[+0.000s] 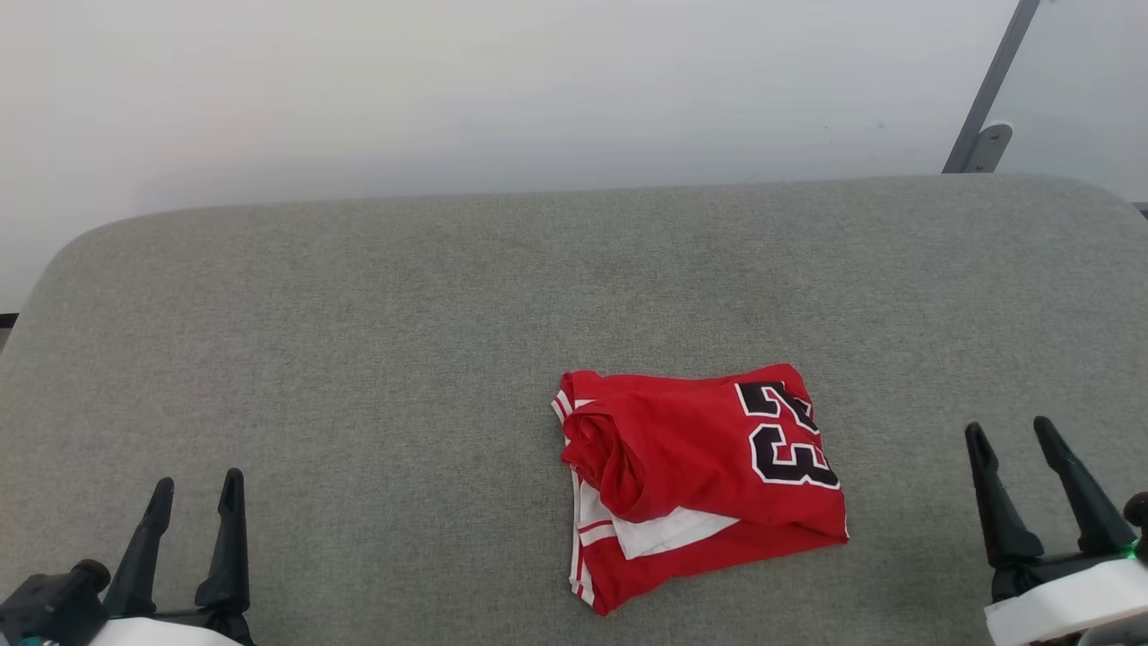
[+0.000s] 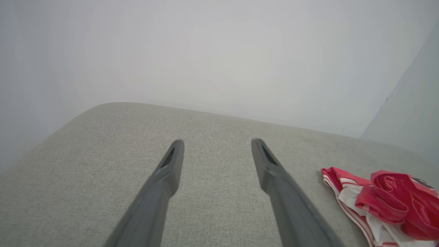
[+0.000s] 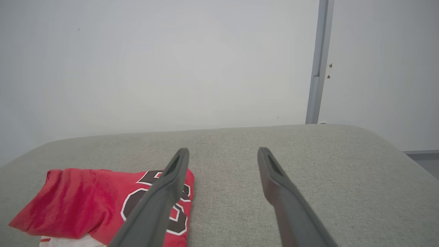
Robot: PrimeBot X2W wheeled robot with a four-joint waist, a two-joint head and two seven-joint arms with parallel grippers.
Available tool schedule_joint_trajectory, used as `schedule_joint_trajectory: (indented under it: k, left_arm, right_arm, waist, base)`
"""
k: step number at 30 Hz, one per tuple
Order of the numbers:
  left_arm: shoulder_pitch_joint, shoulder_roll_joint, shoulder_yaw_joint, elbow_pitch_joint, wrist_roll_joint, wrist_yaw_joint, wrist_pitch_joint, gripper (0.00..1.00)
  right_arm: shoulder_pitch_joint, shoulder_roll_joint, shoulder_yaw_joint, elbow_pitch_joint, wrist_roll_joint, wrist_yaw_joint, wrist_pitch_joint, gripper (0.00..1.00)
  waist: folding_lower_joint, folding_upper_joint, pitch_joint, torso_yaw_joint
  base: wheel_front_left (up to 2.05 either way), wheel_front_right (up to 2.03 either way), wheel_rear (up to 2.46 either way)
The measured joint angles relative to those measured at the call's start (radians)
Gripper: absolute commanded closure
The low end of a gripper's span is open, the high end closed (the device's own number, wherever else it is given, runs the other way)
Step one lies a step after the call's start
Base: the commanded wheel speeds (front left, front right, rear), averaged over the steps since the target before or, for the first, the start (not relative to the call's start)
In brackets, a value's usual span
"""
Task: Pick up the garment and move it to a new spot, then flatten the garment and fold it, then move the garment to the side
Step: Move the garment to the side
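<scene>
The garment (image 1: 700,480) is a red T-shirt with white sleeve fabric and a black number 23, lying folded in a rough bundle on the grey padded surface (image 1: 359,359), right of centre and near the front. My left gripper (image 1: 197,489) is open at the lower left, well apart from it, with nothing between its fingers. My right gripper (image 1: 1009,435) is open at the lower right, a short way right of the shirt. The left wrist view has the garment (image 2: 387,206) at its right edge; in the right wrist view the garment (image 3: 85,202) lies at lower left, partly behind one finger.
A pale wall rises behind the padded surface's far edge. A grey metal post (image 1: 991,90) with a bracket stands at the back right beside a glass panel. The surface's corners are rounded, and there is bare fabric to the left and behind the shirt.
</scene>
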State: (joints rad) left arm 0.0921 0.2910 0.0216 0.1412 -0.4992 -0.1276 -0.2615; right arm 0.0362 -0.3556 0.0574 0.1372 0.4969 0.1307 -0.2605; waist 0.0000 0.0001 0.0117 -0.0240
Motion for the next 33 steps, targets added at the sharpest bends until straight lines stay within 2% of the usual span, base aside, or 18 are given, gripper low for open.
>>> schedule_joint_trajectory:
  k: [9,13,16,25,26,33]
  left_arm:
    - [0.0,-0.003,-0.007,-0.001,-0.002,0.0,0.0,0.0]
    - [-0.001,-0.008,-0.016,-0.004,-0.004,0.0,0.0,0.0]
    - [-0.004,-0.008,-0.026,-0.008,-0.006,0.0,0.0,0.0]
    - [-0.037,-0.012,-0.074,-0.002,-0.021,0.0,0.0,0.0]
    - [-0.037,-0.012,-0.074,-0.002,-0.021,0.0,0.0,0.0]
    - [-0.078,-0.013,-0.116,0.007,-0.042,0.0,0.0,0.0]
  right_arm:
    - [-0.004,-0.001,0.04,0.019,0.027,0.0,0.0,0.0]
    - [-0.043,-0.046,0.121,0.089,0.088,0.0,0.022,0.0]
    - [-0.133,-0.102,0.209,0.123,0.174,0.0,0.158,0.0]
    - [-0.317,-0.216,0.349,0.153,0.324,0.0,0.522,0.0]
    - [-0.317,-0.216,0.349,0.153,0.324,0.0,0.522,0.0]
    - [-0.429,-0.242,0.395,0.213,0.387,0.0,0.779,0.0]
  waist:
    - [0.0,0.0,0.007,0.011]
    - [0.0,0.0,0.014,0.021]
    - [0.0,0.0,0.029,0.03]
    - [0.0,0.0,0.075,0.075]
    - [0.0,0.0,0.075,0.075]
    - [0.0,0.0,0.121,0.118]
  base:
    - [0.0,0.0,0.0]
    - [0.0,0.0,0.0]
    - [0.0,0.0,0.0]
    - [0.0,0.0,0.0]
    - [0.0,0.0,0.0]
    - [0.0,0.0,0.0]
